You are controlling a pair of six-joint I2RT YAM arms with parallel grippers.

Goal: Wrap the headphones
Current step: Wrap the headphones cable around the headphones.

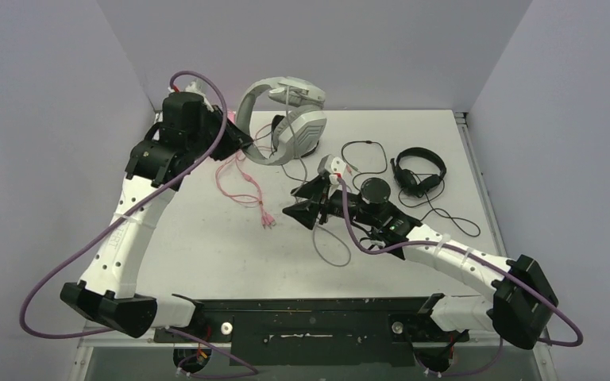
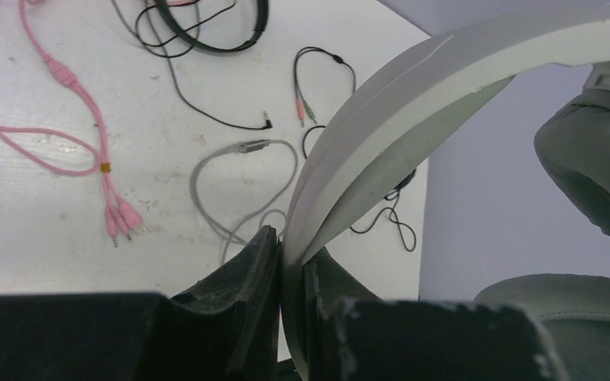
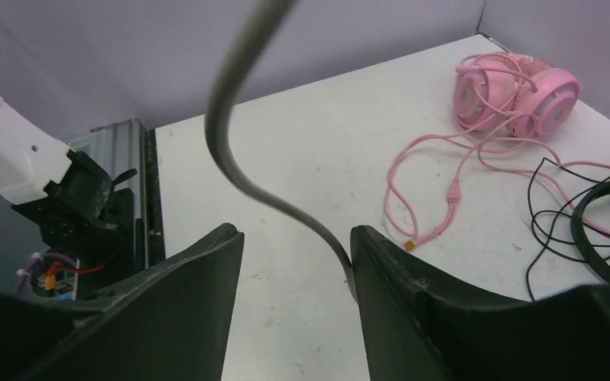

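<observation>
My left gripper (image 1: 242, 141) is shut on the headband (image 2: 413, 103) of the bulky white-grey headset (image 1: 286, 119) and holds it upright at the back of the table; its fingers (image 2: 254, 262) pinch the band. The headset's grey cable (image 1: 330, 246) hangs down and loops on the table. My right gripper (image 1: 292, 202) is open, and the grey cable (image 3: 216, 111) runs between its jaws, touching the right finger (image 3: 381, 262). The pink headset (image 3: 516, 91) lies behind the left arm, with its pink cable (image 1: 242, 182) spread out. One black headset (image 1: 419, 171) lies at the right, another (image 2: 214, 32) near the white one.
Thin black cables (image 1: 365, 151) trail across the table's middle and right (image 1: 453, 218). The pink plugs (image 1: 268, 222) lie near the right gripper. Grey walls close in the table at the back and both sides.
</observation>
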